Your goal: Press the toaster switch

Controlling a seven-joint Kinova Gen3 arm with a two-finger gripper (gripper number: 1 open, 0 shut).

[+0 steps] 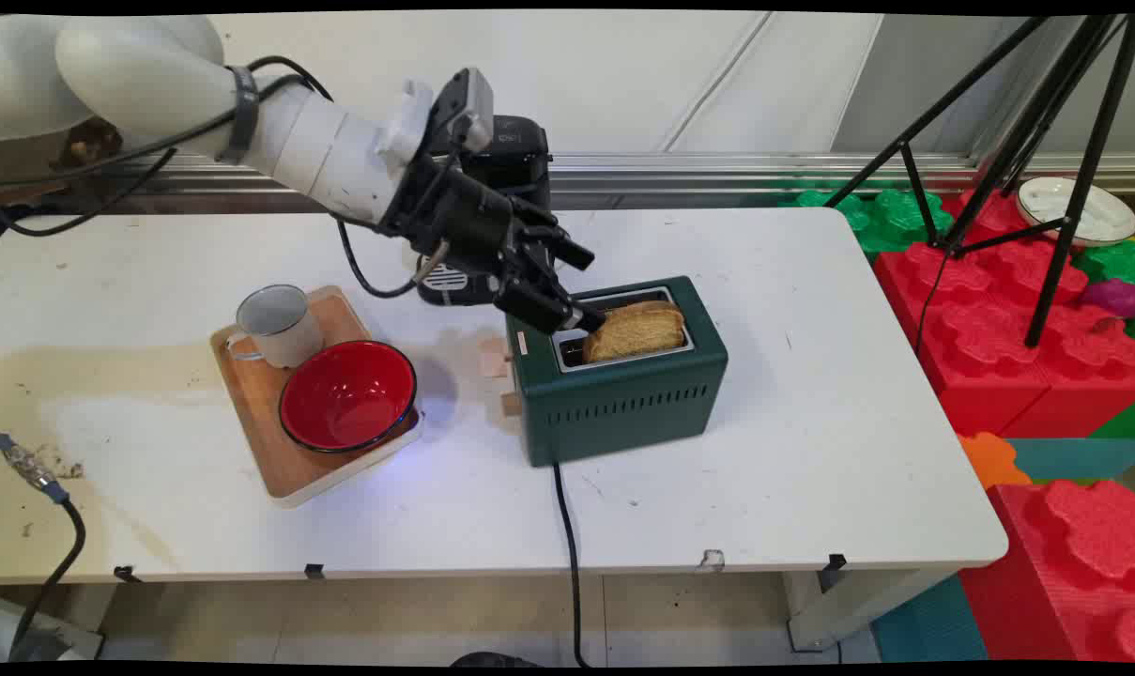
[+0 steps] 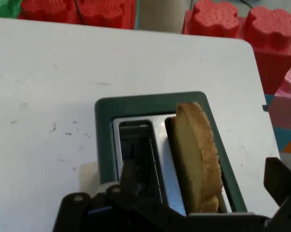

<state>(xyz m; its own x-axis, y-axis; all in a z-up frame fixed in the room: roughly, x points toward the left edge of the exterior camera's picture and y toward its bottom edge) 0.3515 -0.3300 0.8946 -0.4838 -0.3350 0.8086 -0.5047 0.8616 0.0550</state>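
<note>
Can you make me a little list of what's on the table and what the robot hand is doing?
gripper: open, fingers on either side of the toast's end
toast: standing upright in one toaster slot
toaster: green, other slot empty
tray: wooden, left of toaster
bowl: red, on tray
mug: white, on tray
black appliance: behind the arm

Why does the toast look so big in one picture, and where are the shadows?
Hand view: the camera sits closer to the toast, so it looks bigger than in the main view, and the gripper linkage below is dark. Main view: a soft shadow lies on the table left of the toaster.
</note>
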